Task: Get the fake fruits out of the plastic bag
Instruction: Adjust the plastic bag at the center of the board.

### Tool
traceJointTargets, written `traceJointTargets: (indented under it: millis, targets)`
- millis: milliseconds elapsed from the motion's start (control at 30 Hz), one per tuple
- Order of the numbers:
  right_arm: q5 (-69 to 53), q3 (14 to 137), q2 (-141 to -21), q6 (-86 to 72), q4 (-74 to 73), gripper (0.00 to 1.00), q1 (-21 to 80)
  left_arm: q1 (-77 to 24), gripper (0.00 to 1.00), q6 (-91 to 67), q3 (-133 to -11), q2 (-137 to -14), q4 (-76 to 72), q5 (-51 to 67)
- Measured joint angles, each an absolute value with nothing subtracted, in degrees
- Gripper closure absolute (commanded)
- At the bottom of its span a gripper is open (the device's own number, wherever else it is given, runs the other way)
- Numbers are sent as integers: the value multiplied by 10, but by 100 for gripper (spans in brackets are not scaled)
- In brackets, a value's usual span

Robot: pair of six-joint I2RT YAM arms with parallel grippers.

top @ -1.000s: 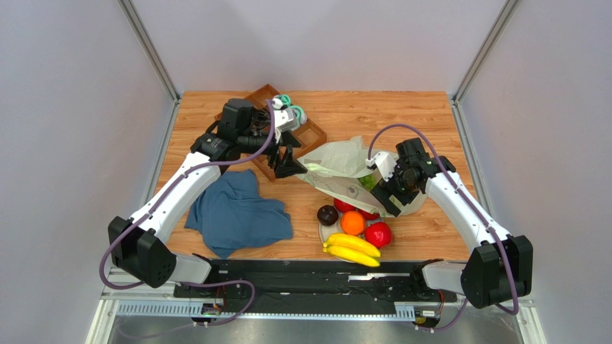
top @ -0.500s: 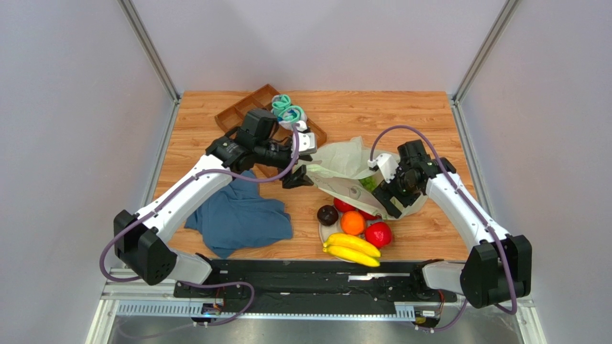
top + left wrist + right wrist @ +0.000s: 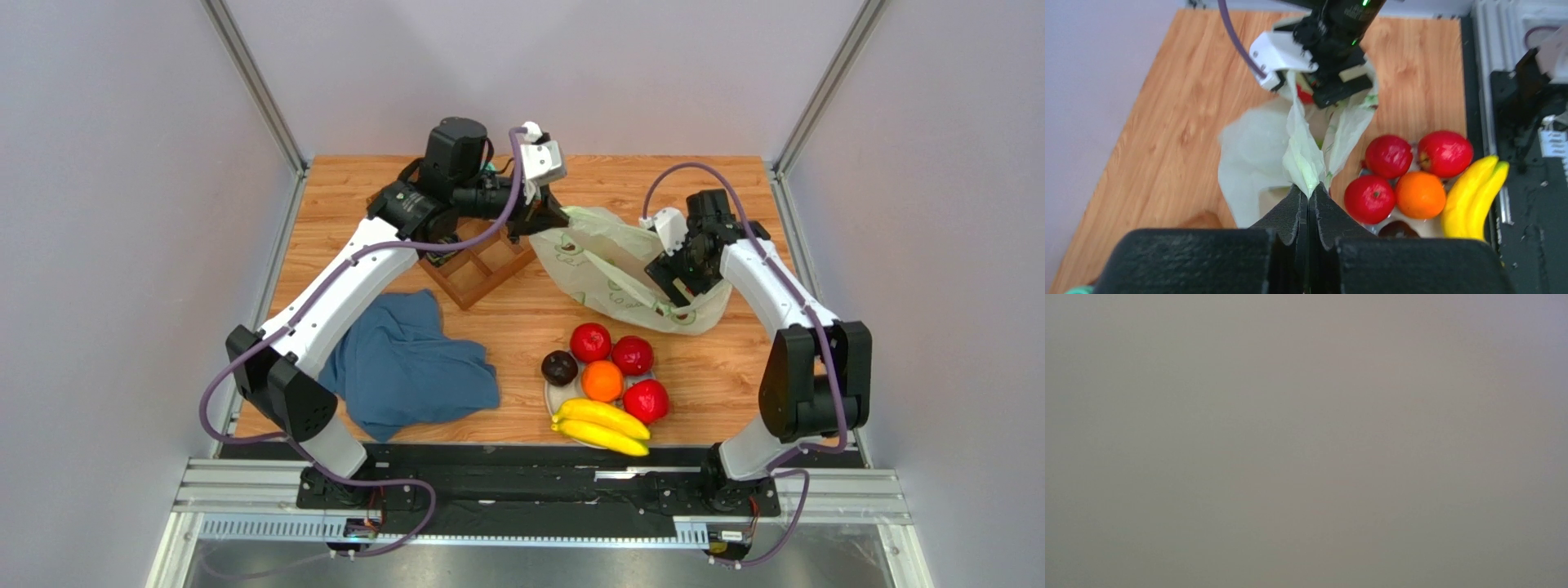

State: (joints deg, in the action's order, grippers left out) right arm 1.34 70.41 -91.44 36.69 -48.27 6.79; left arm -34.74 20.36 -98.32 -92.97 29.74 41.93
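- The fake fruits lie out of the bag in a tight cluster on the table, toward its near edge and right of centre; two red apples sit side by side at the far edge of the cluster, a third red apple on its right, the orange in the middle, a dark purple-brown fruit on the left, and the yellow bananas along the near side
- The plastic bag is beyond the cluster and apart from it, spread between the two grippers; it is held up with its mouth open; the left wrist view shows a raised fold running along it, with a small spot of red at the far end that I cannot identify
- The left gripper has its fingers closed together on the near tip of that fold, pinching the film; from above it sits at the bag's left end
- The right gripper is at the bag's right end, against the film; whether its fingers are clamped or apart I cannot tell; the right wrist view is one flat grey-green blur
- A wooden tray sits left of the bag, partly under the left arm; a dark blue cloth lies crumpled nearer, left of the fruits
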Motion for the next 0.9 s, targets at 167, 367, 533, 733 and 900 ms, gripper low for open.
traceJointTargets:
  millis: [167,367,533,733,900]
  targets:
    - [14,630,-844,369,-448,11,64,-354,100,148,-967,-901,272,463]
    - [11,482,-762,374,-475,11,62,-356,100,116,-804,-861,268,484]
    - [-41,516,-750,373,-515,23,58,-360,100,101,-759,-861,269,483]
    - [-155,629,-742,383,-529,45,61,-362,100,90,-775,-858,255,484]
    - [-211,654,-788,408,-548,56,63,-363,100,79,-813,-860,246,484]
